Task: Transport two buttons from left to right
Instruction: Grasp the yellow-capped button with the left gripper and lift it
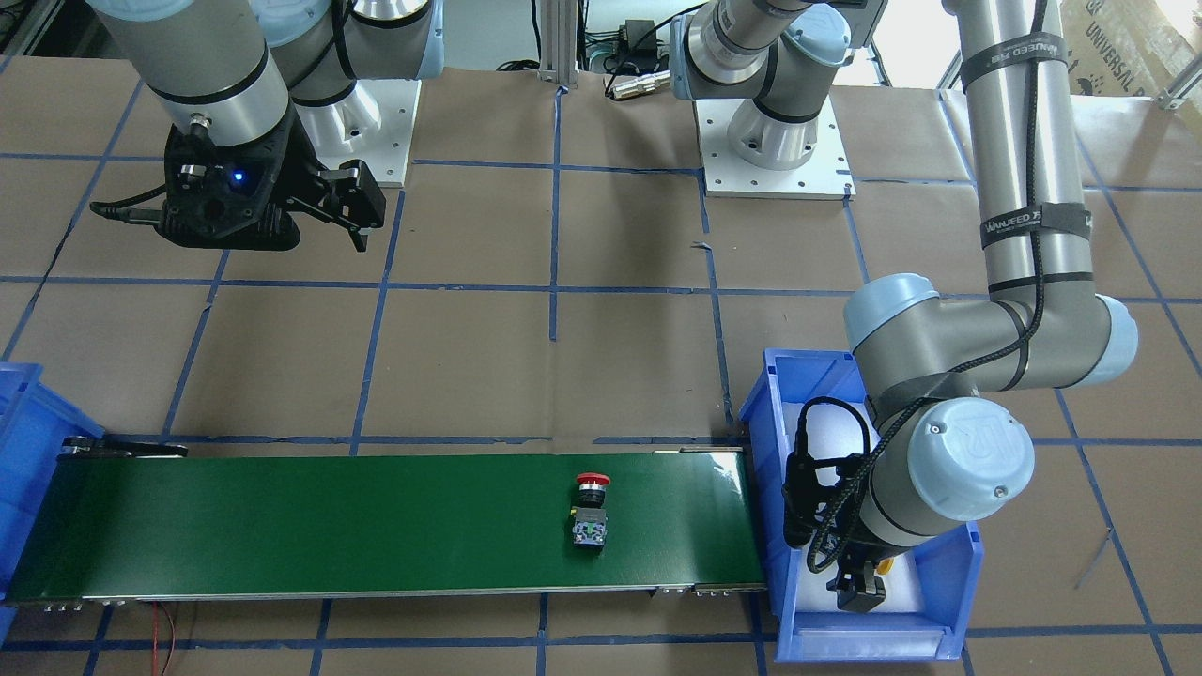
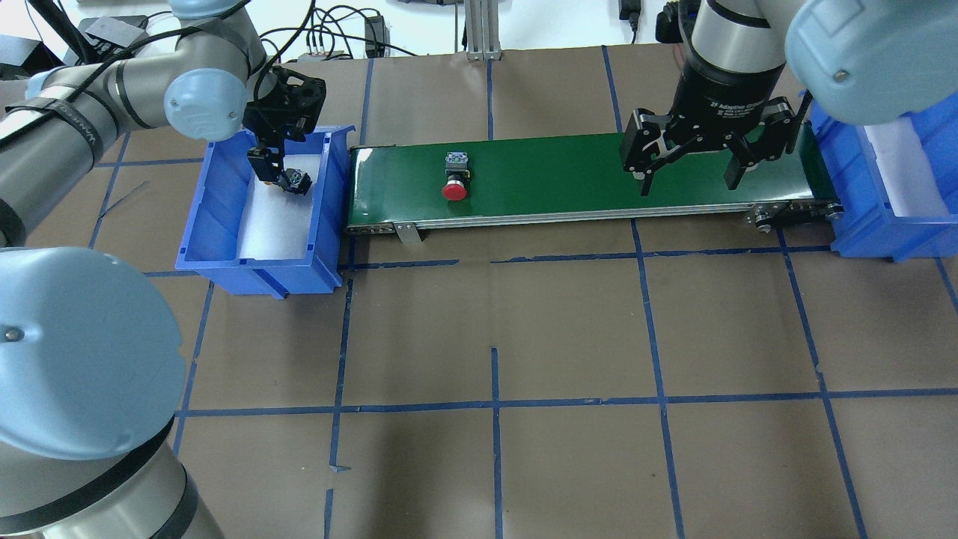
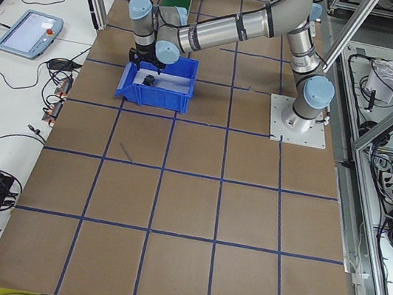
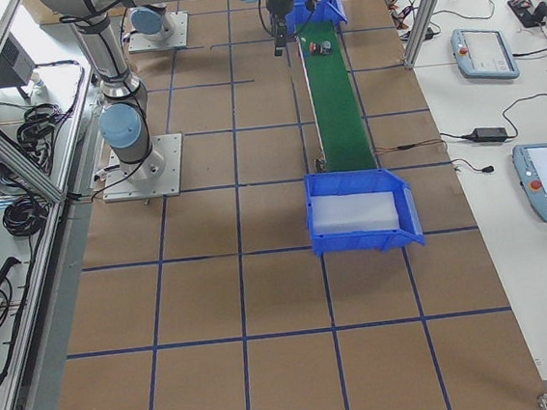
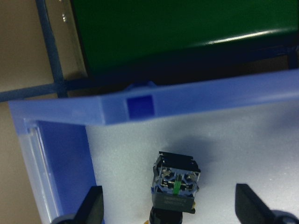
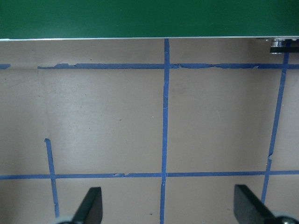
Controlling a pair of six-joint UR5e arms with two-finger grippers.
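Note:
The red button (image 1: 592,507) lies on its side on the green conveyor belt (image 1: 282,526), and also shows in the overhead view (image 2: 454,180). The yellow button (image 5: 175,184) lies on the white pad in the left blue bin (image 2: 224,247), grey contact block facing the wrist camera. My left gripper (image 5: 169,205) is open above the yellow button in that bin, without gripping it; it also shows in the overhead view (image 2: 281,176). My right gripper (image 2: 688,176) is open and empty, held high over the table on the robot's side of the belt.
A second blue bin (image 2: 898,187) with a white pad stands at the belt's right end. The brown paper table (image 2: 494,337) carries a blue tape grid. The conveyor's metal frame and rollers (image 2: 793,213) edge the belt.

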